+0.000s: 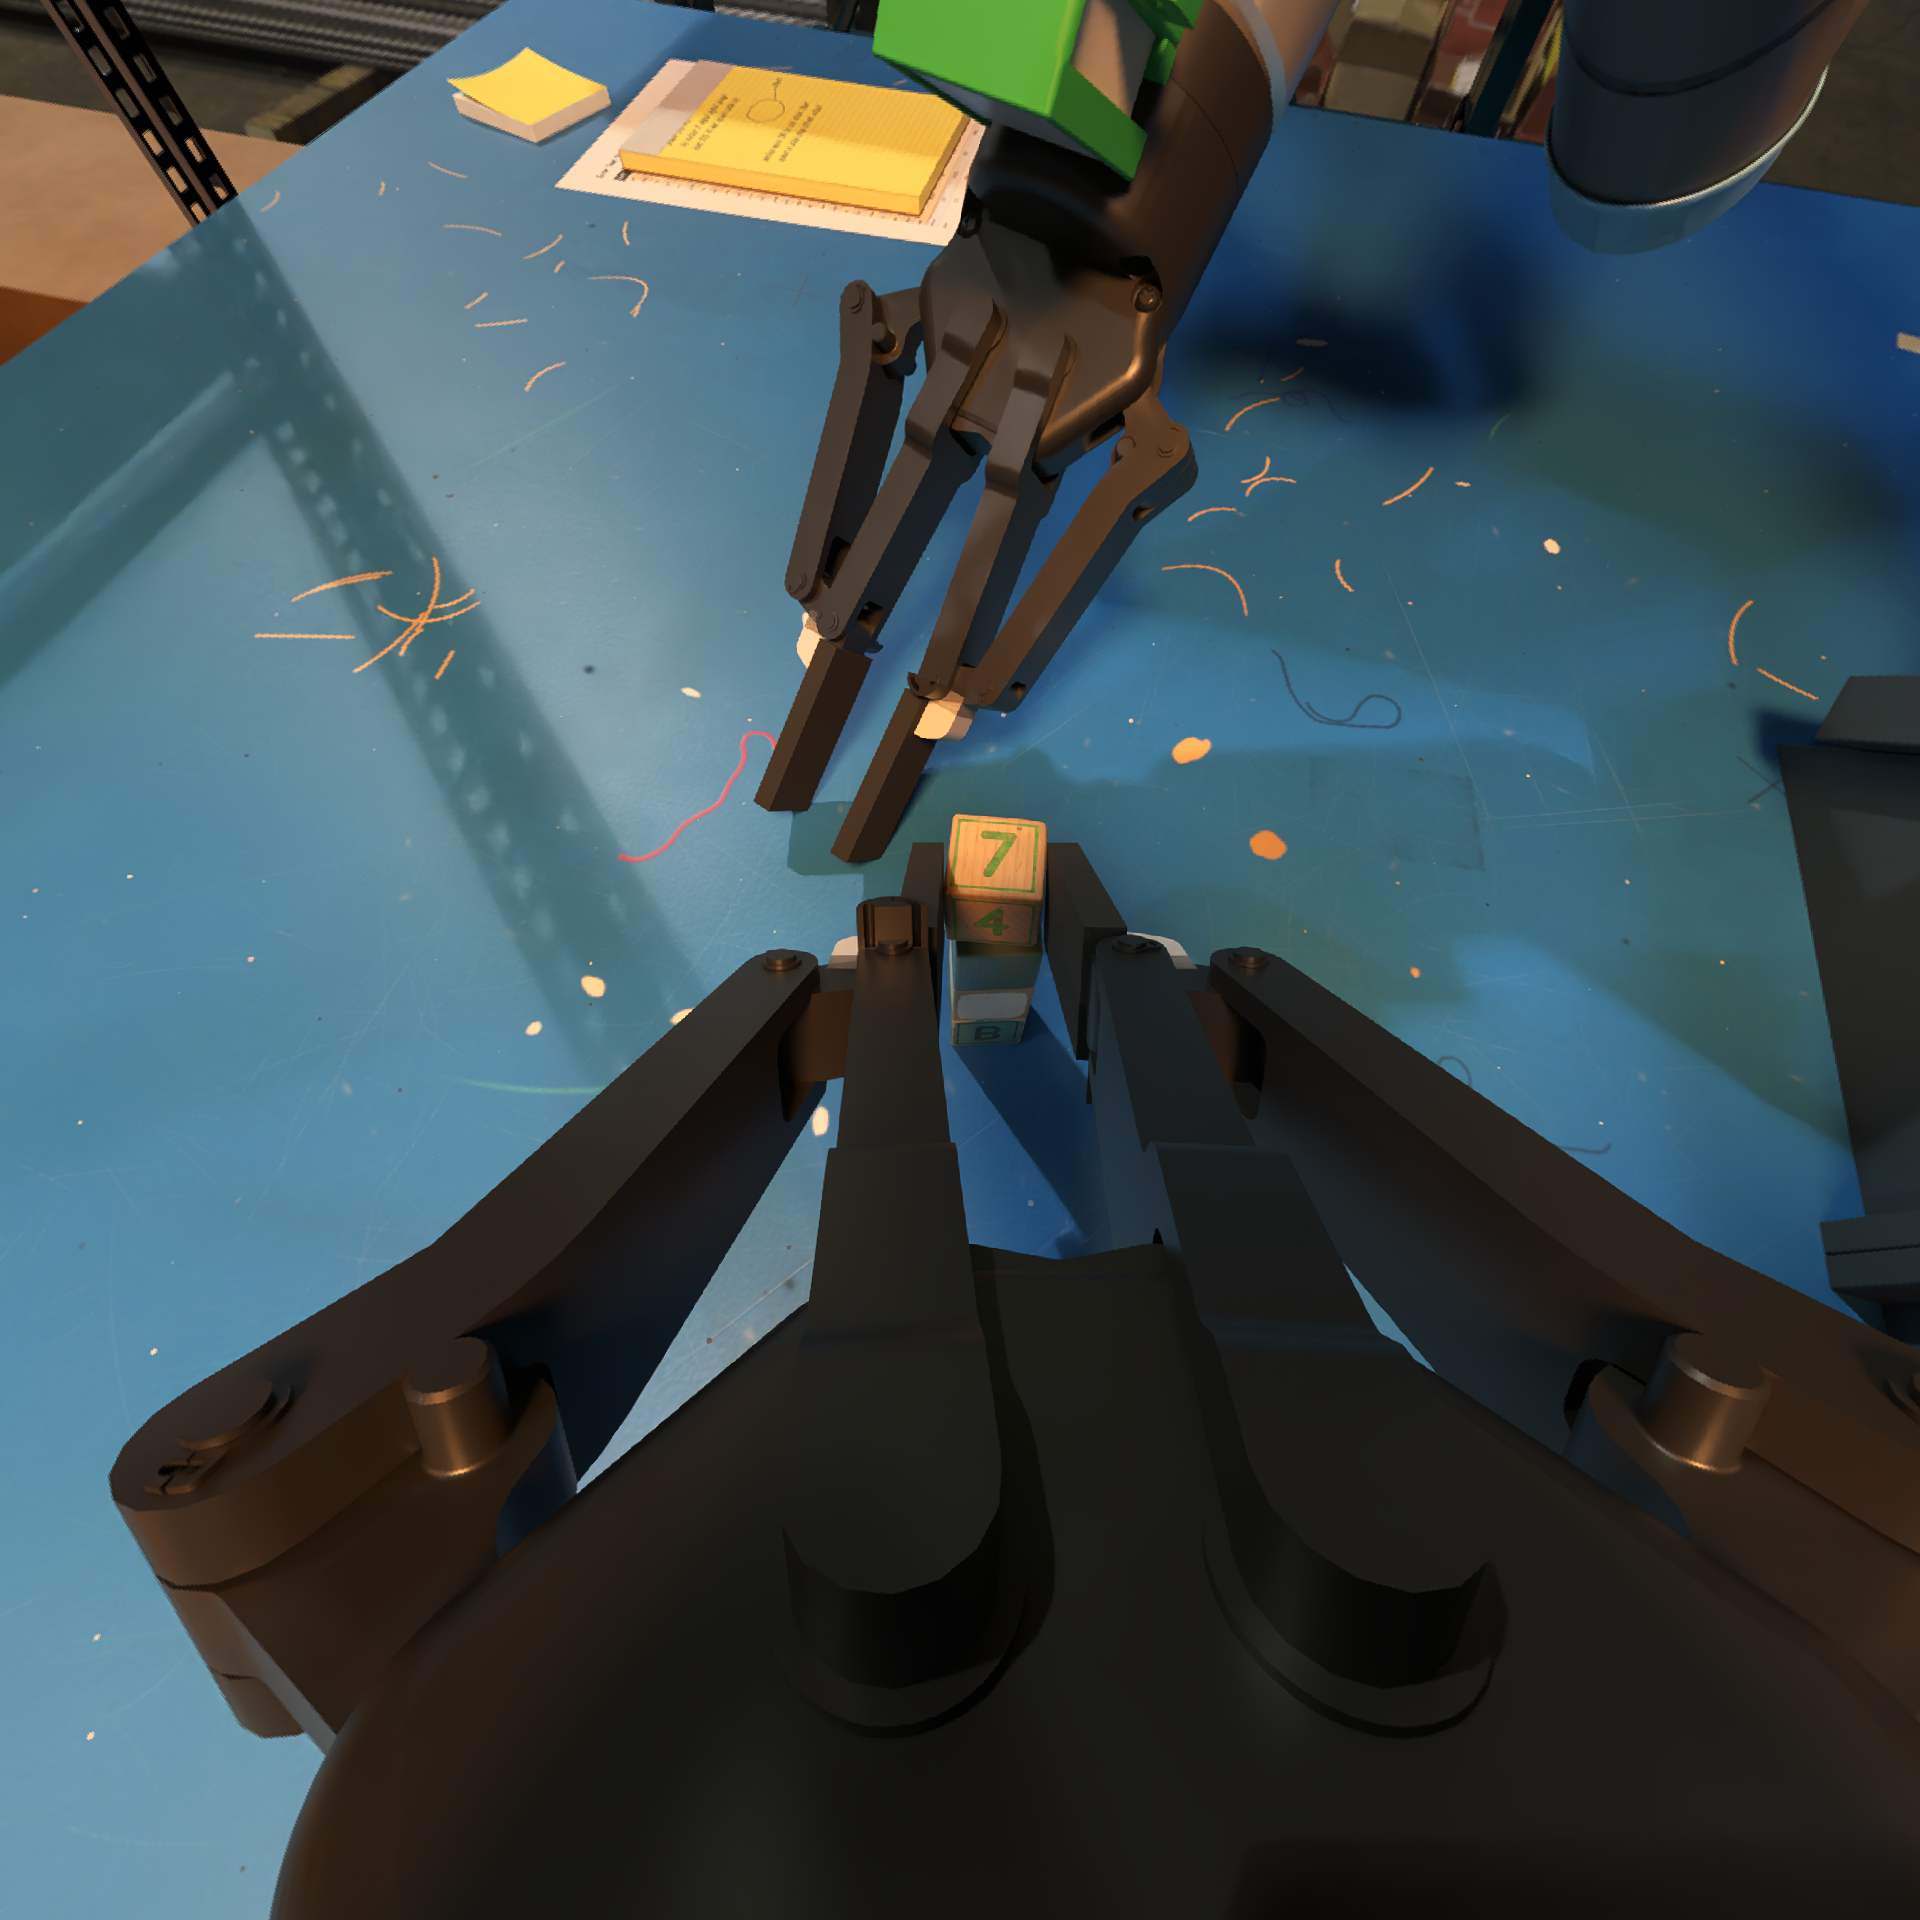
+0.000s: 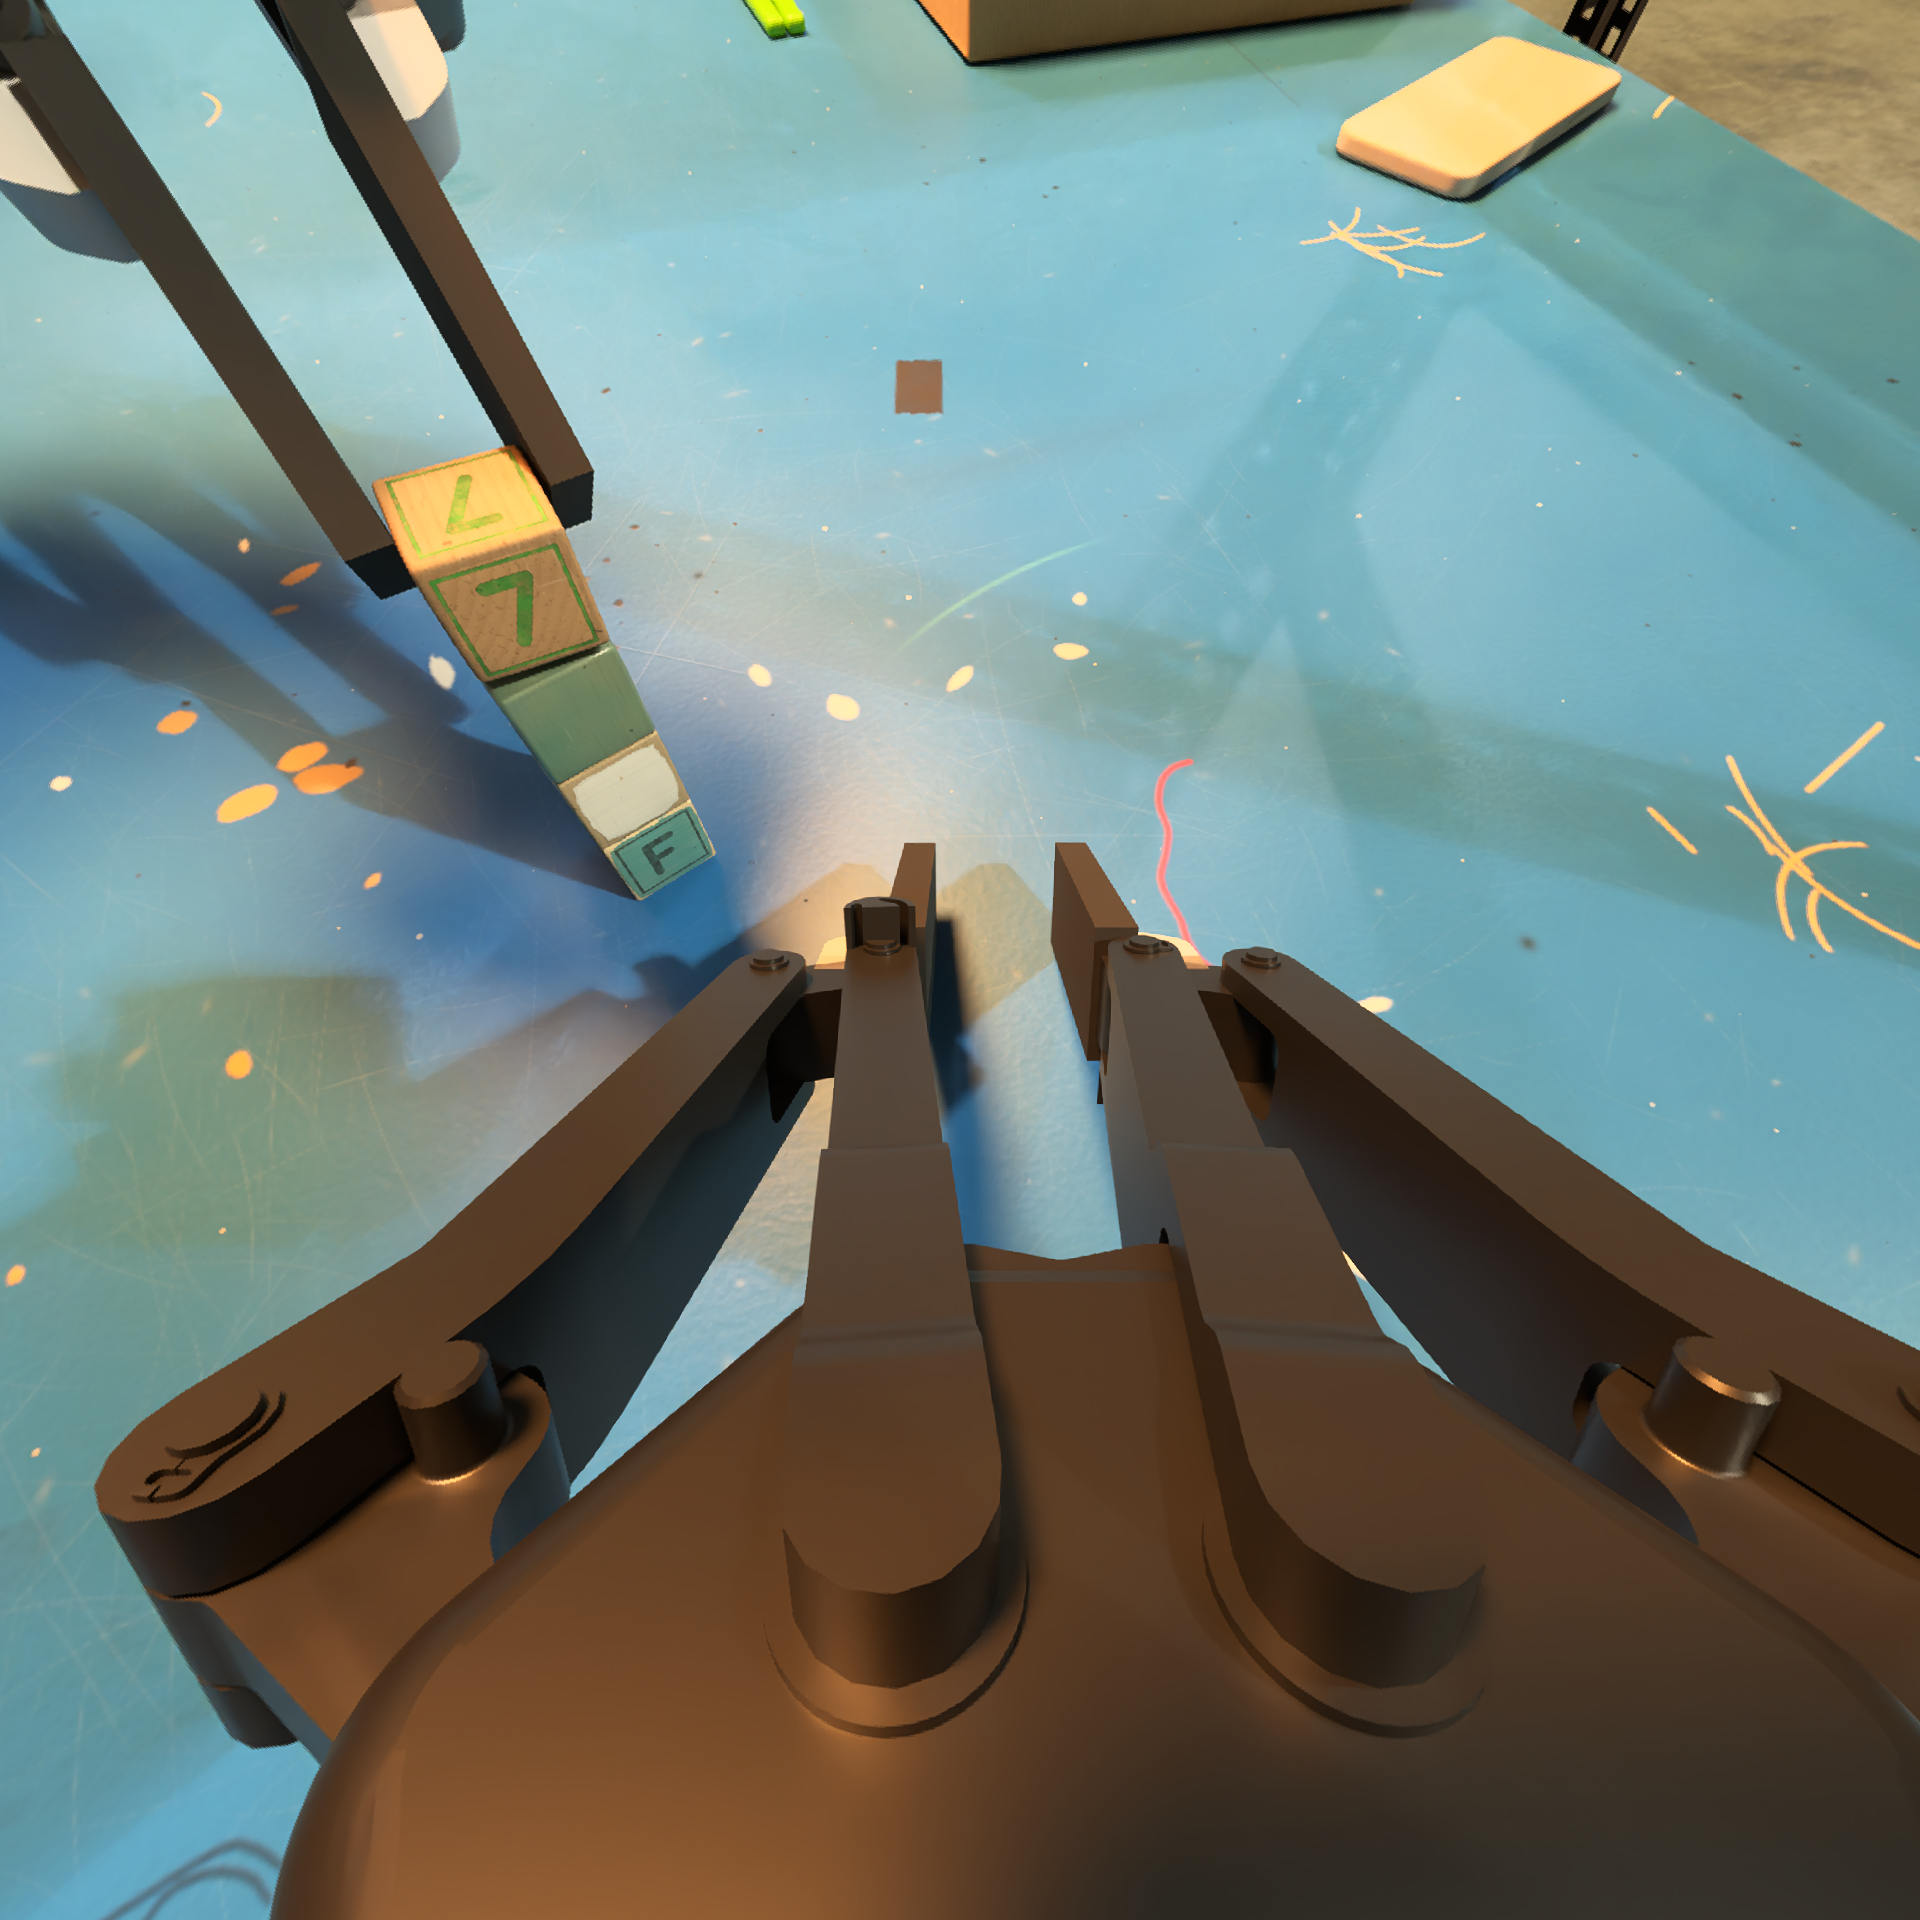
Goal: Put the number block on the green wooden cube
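The number block is wooden with green digits. It sits on top of a stack, on the green wooden cube, which rests on a white block and a teal letter block. My left gripper is shut on the number block, one finger on each side. This also shows in the right wrist view. My right gripper is empty, its fingers a narrow gap apart. It is low over the blue table, just beside the stack.
A yellow sticky pad and a yellow notepad on paper lie at the far edge. A white flat pad and a cardboard box lie on the other side. A dark object stands at the right.
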Motion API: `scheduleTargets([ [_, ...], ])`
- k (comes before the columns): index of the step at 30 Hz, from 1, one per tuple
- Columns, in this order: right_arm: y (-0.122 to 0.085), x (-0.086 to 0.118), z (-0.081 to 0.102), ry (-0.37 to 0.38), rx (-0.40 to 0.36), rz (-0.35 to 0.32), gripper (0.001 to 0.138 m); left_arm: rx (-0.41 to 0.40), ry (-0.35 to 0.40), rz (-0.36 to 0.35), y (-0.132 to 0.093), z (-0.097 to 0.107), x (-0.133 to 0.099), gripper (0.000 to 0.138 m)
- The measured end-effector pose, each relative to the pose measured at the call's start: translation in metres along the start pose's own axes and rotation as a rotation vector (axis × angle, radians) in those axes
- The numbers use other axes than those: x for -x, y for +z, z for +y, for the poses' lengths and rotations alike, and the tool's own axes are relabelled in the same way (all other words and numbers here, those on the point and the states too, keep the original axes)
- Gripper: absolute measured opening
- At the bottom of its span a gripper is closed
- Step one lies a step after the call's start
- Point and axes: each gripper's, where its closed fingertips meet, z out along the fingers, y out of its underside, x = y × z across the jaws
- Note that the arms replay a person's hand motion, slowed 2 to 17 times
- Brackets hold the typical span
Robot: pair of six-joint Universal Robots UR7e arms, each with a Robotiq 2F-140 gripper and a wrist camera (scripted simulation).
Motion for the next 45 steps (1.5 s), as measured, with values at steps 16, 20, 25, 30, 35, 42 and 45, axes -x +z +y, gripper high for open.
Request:
scheduleTargets([
  [16, 0.0004, 0.0001, -0.0002, -0.001, 0.0, 0.0, 0.031, -0.01, -0.007, -0.001, -0.0008, 0.0003, -0.0011, 0.026],
  [20, 0.0004, 0.0001, -0.0002, -0.001, 0.0, 0.0, 0.031, -0.012, -0.008, -0.004, -0.0004, 0.0003, -0.0012, 0.026],
  [25, 0.0005, 0.0, -0.0002, -0.001, 0.0, 0.0, 0.031, -0.016, -0.009, -0.005, -0.0005, 0.0004, -0.0018, 0.026],
  [30, 0.0005, 0.0, -0.0001, -0.001, 0.0, 0.0, 0.031, -0.021, -0.013, -0.008, -0.0009, 0.0002, -0.0019, 0.026],
  [35, 0.0005, -0.0001, -0.0002, -0.001, 0.0, 0.0, 0.031, -0.019, -0.013, -0.015, -0.0007, 0.0009, -0.0013, 0.026],
  [42, 0.0006, -0.0002, -0.0002, -0.001, 0.0, 0.0, 0.031, -0.015, -0.011, -0.027, 0.0001, 0.0014, -0.001, 0.026],
  [45, 0.0006, -0.0002, -0.0002, -0.001, 0.0, -0.001, 0.031, -0.016, -0.011, -0.032, 0.0, 0.0008, -0.0015, 0.026],
])
